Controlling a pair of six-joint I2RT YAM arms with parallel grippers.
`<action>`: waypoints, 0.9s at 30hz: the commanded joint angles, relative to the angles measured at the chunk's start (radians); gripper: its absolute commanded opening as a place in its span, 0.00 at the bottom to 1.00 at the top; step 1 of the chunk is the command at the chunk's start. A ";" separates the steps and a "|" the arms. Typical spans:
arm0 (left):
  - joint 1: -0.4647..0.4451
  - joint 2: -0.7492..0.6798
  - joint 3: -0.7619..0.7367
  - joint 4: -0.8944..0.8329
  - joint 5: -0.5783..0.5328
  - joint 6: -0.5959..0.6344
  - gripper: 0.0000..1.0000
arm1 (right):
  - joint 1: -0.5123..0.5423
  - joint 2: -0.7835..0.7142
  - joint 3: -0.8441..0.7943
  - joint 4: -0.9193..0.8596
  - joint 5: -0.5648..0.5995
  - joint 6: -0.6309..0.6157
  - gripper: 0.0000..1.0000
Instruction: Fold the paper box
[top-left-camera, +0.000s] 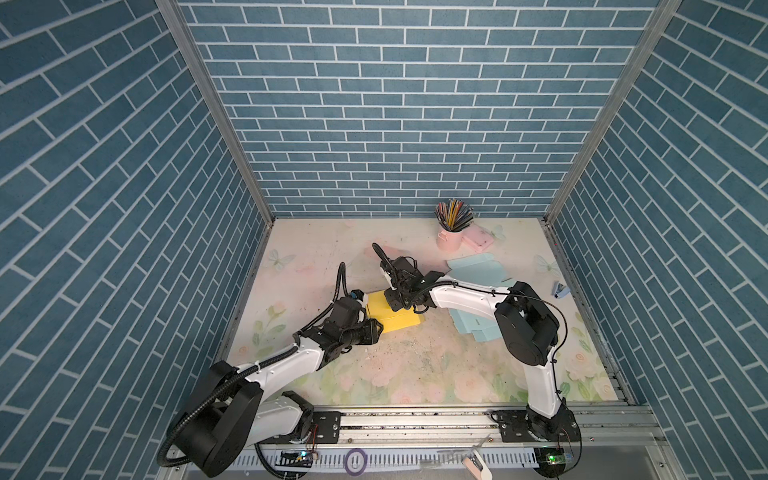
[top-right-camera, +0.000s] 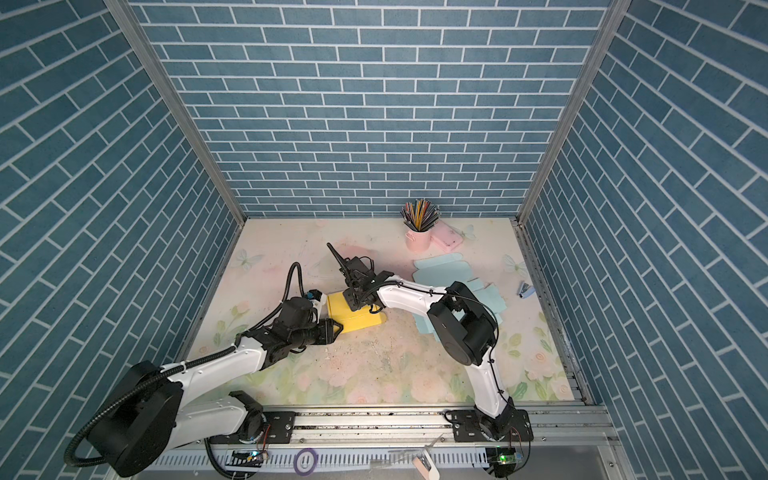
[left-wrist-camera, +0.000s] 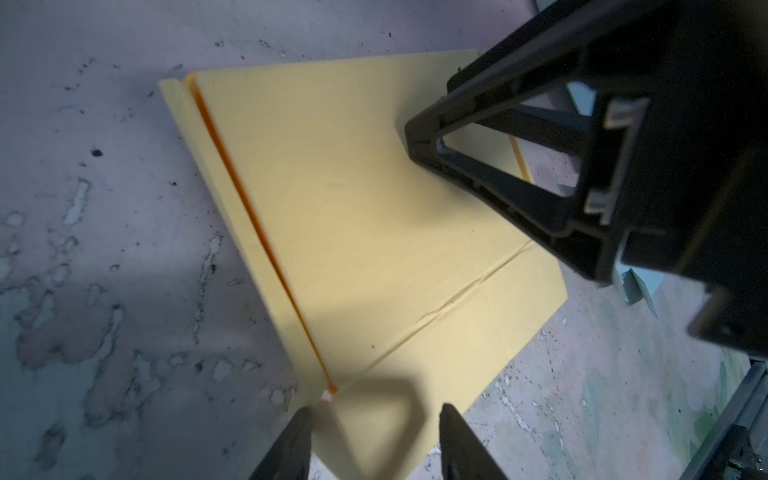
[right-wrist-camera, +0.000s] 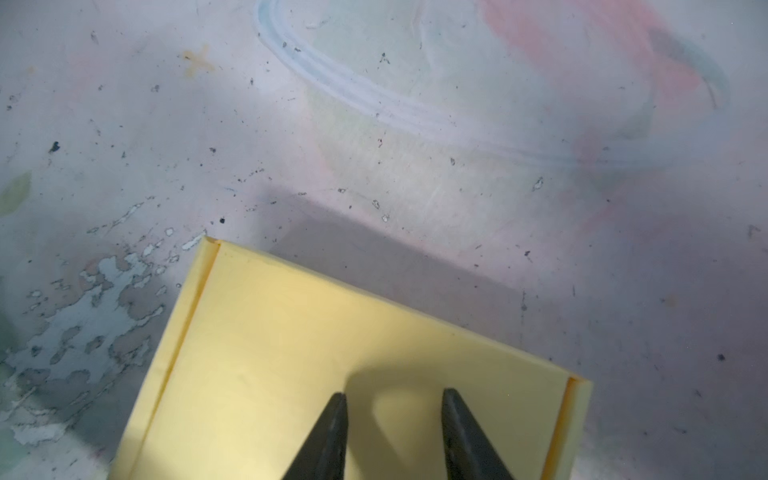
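One paper box (top-left-camera: 401, 321), one pencil cup (top-left-camera: 449, 241)

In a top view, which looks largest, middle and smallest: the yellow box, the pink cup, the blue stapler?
Largest: yellow box.
Then: pink cup, though it stands farther back.
Smallest: blue stapler.

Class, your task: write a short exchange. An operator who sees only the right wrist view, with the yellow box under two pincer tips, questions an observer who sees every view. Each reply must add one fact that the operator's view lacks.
Operator: Where is the left pincer?
Observer: The left pincer is at the near left corner of the box, jaws apart, with the corner between them.
Operator: What lies beside the box?
Observer: In both top views, flat blue sheets lie to its right.
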 joint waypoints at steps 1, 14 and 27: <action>-0.005 0.000 -0.016 -0.015 -0.035 -0.017 0.48 | 0.024 -0.009 -0.064 -0.086 -0.016 0.063 0.39; -0.003 0.099 0.048 -0.027 -0.059 0.041 0.44 | 0.028 -0.190 -0.209 -0.079 -0.007 0.119 0.43; -0.004 0.126 0.077 -0.039 -0.044 0.071 0.44 | -0.002 -0.574 -0.513 -0.118 -0.079 0.291 0.48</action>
